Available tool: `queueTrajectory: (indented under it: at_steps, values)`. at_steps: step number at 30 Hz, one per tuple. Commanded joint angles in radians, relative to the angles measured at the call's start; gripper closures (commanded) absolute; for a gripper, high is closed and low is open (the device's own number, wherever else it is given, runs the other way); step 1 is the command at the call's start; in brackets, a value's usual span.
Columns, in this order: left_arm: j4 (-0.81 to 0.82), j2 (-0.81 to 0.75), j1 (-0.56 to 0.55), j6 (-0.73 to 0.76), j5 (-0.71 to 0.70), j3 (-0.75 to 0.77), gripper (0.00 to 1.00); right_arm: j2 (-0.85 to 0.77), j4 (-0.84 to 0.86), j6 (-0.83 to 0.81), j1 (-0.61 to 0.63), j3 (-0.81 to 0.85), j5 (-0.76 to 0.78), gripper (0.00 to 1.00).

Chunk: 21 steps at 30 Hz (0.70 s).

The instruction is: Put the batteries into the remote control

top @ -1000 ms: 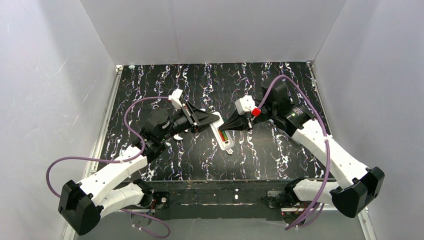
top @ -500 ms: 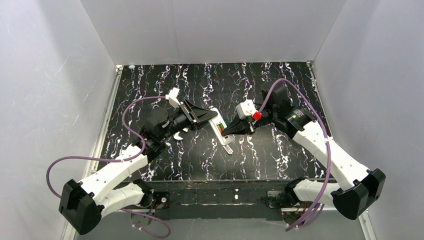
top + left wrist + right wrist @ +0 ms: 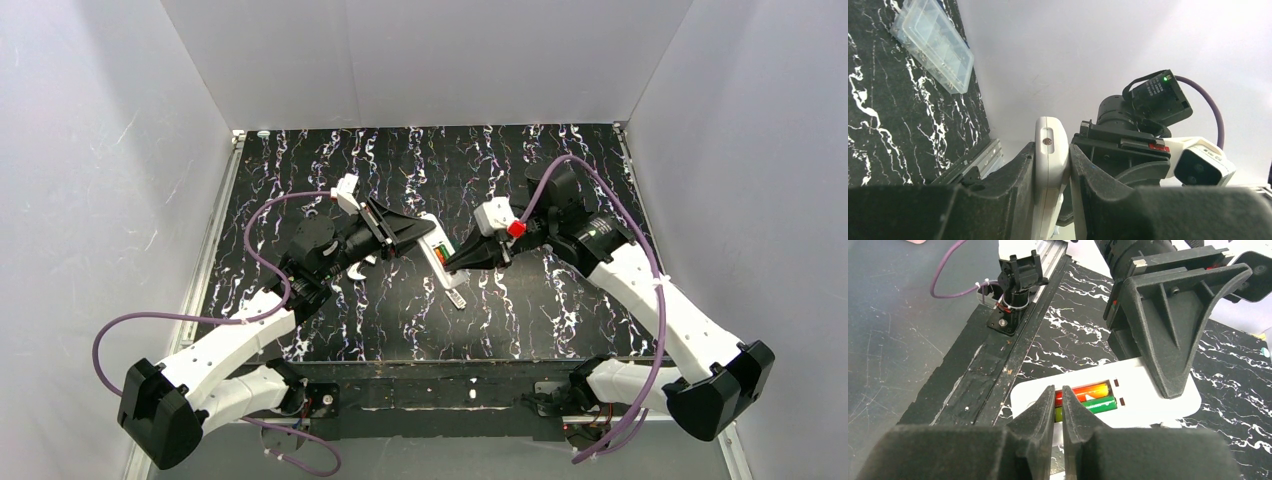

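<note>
Item: remote control (image 3: 1153, 402), white, back side up, over marbled black table (image 3: 1073, 335). Seated in it: batteries (image 3: 1094, 390), one orange-red, one green; print too blurred to read. My left pincer (image 3: 1053, 150): clamped on remote's end. My right pincer (image 3: 1058, 392): fingers nearly pressed together, thin slit between, tips seemingly touching batteries.

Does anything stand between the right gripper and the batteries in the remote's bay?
Nothing visible does. The right gripper sits right at the ends of the batteries, which lie uncovered in the open bay of the remote. The left gripper clamps the remote beside the bay, not over it.
</note>
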Motion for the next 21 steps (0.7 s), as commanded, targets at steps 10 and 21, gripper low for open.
queueTrajectory:
  at_steps: [10, 21]
  values:
    - [0.162, -0.012, 0.004, 0.025, 0.020, 0.035, 1.00, -0.287, 0.631, 0.698, 0.018, -0.215, 0.291, 0.57]
    - [0.140, -0.024, 0.004, 0.216, 0.113, 0.090, 1.00, -0.175, 0.291, 1.255, 0.019, -0.027, 0.827, 0.29]
